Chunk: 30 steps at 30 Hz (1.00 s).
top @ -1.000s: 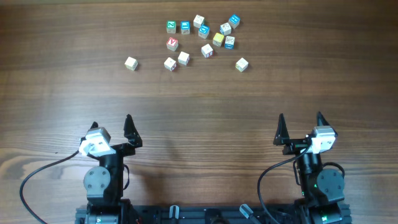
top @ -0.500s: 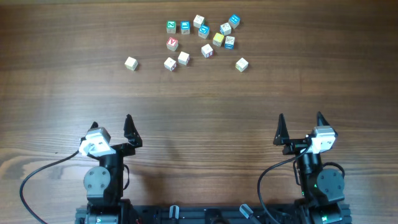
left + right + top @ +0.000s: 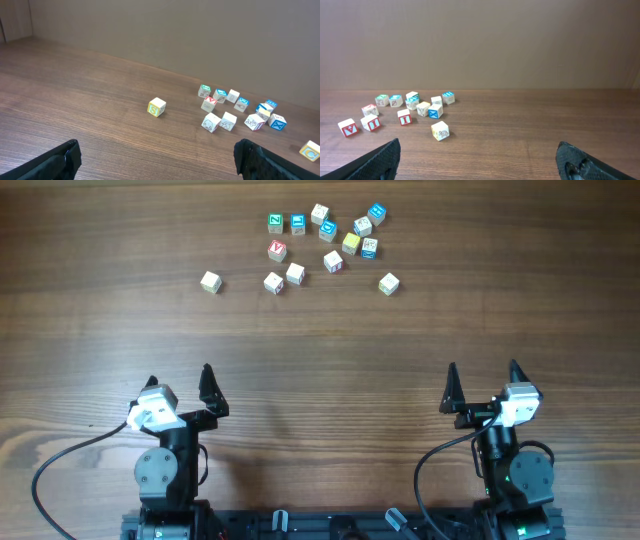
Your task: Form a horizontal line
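Several small wooden letter cubes lie loose at the far middle of the table; no row of them stands edge to edge. A cream cube (image 3: 210, 281) lies alone at the left, also in the left wrist view (image 3: 157, 107). Two cream cubes (image 3: 284, 278) lie close together. Another cream cube (image 3: 389, 283) lies at the right, showing a turtle in the right wrist view (image 3: 440, 131). My left gripper (image 3: 178, 379) is open and empty near the front edge. My right gripper (image 3: 482, 375) is open and empty near the front edge.
A tight cluster of cubes with blue, green, red and yellow faces (image 3: 328, 228) lies behind the cream ones, also in the left wrist view (image 3: 240, 107) and the right wrist view (image 3: 412, 105). Bare wooden table (image 3: 320, 350) lies between grippers and cubes. A brown wall stands behind.
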{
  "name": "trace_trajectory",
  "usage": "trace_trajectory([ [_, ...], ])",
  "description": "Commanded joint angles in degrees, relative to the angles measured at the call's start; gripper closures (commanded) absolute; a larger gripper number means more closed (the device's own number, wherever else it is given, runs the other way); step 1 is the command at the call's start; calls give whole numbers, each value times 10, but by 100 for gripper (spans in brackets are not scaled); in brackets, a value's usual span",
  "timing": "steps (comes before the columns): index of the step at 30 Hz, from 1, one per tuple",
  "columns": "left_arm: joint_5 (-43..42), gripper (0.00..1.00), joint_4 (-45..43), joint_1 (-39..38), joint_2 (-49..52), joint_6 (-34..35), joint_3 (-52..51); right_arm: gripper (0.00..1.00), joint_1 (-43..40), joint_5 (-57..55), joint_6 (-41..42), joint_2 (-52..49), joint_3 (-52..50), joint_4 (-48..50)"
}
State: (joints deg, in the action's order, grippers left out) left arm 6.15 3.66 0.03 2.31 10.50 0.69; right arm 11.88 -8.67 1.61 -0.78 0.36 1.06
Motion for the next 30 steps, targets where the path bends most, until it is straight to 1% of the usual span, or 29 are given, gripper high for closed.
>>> trace_trajectory([
  [1, -5, 0, -1, -3, 1, -11, -3, 0, -3, -8, -5, 1, 0, 2],
  [5, -16, 0, -9, -3, 1, -12, -3, 0, -3, -8, -5, 1, -1, 2],
  [7, -42, 0, -20, -3, 1, -12, 5, 0, -3, -8, -5, 1, -1, 2],
  [9, -76, 0, 7, -3, 1, -11, 59, 0, -3, -8, -5, 1, -1, 2],
  [12, -76, 0, 60, -3, 11, -11, 153, 0, -3, -8, -5, 1, -1, 2],
  [13, -76, 0, 89, -3, 29, -11, 209, 0, -3, -8, -5, 1, -1, 2],
  [15, -77, 0, 125, -3, 64, -11, 283, 0, -3, -8, -5, 1, 0, 2],
  [19, -81, 0, 240, -3, 215, -11, 514, 0, -3, -8, -5, 1, -1, 2],
  [21, -81, 0, 343, -3, 327, -11, 674, 0, -3, -8, -5, 1, -1, 2],
  [22, -81, 0, 372, -3, 356, -11, 715, 0, -3, -8, -5, 1, -1, 2],
  [25, -81, 0, 501, -3, 498, -14, 906, 0, -3, -8, -5, 1, 0, 2],
  [27, -81, 0, 560, -3, 584, -33, 1007, 0, -3, -8, -5, 1, 0, 2],
  [30, -81, 0, 624, -3, 697, -40, 1108, 0, -3, -8, -5, 1, 0, 2],
])
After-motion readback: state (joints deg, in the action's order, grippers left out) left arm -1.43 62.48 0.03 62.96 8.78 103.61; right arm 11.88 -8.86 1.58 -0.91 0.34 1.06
